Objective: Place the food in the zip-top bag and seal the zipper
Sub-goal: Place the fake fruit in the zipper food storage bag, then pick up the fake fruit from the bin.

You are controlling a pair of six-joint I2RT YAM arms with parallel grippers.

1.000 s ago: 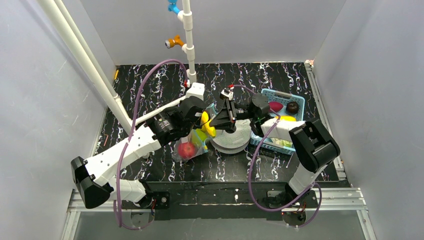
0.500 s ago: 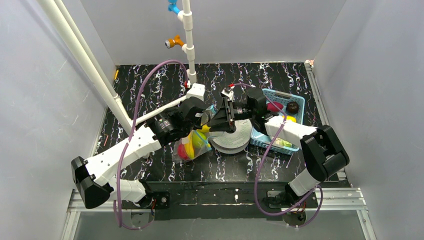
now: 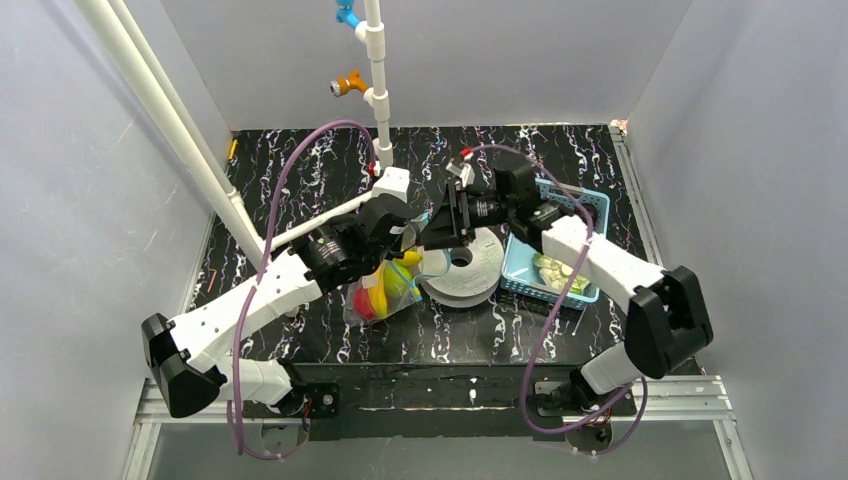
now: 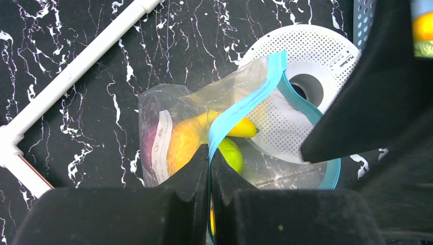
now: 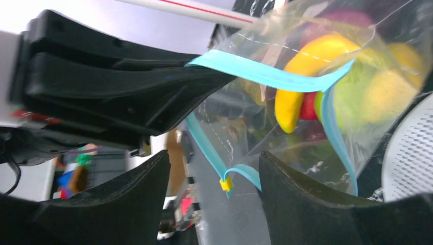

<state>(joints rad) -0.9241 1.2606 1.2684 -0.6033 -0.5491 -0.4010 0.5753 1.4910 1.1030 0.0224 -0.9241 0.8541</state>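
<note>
The clear zip-top bag (image 3: pixel 383 292) hangs from my left gripper (image 3: pixel 408 240), which is shut on its teal zipper (image 4: pixel 240 109). In the left wrist view my left gripper (image 4: pixel 209 149) pinches the strip. The bag (image 4: pixel 163 109) holds a yellow banana (image 4: pixel 240 127), a green pear (image 4: pixel 231 153) and a yellow-orange piece (image 4: pixel 181 143). A red apple (image 5: pixel 308 113) shows beside the banana (image 5: pixel 301 76). My right gripper (image 3: pixel 443 218) is open at the bag's mouth. In its own view my right gripper (image 5: pixel 214 155) has the zipper's end with a small yellow tab (image 5: pixel 225 184) between its fingers, untouched.
A white perforated spool (image 3: pixel 462 270) lies flat under the bag's mouth. The light-blue mesh basket (image 3: pixel 588 199) stands at the right, partly under my right arm, with pale pieces in it. A white pipe frame (image 3: pixel 378 80) rises behind my left gripper.
The banana has dropped from the bag's mouth down into the bag. My right gripper has pulled back and up a little, and its arm is still over the basket. The left gripper holds still.
</note>
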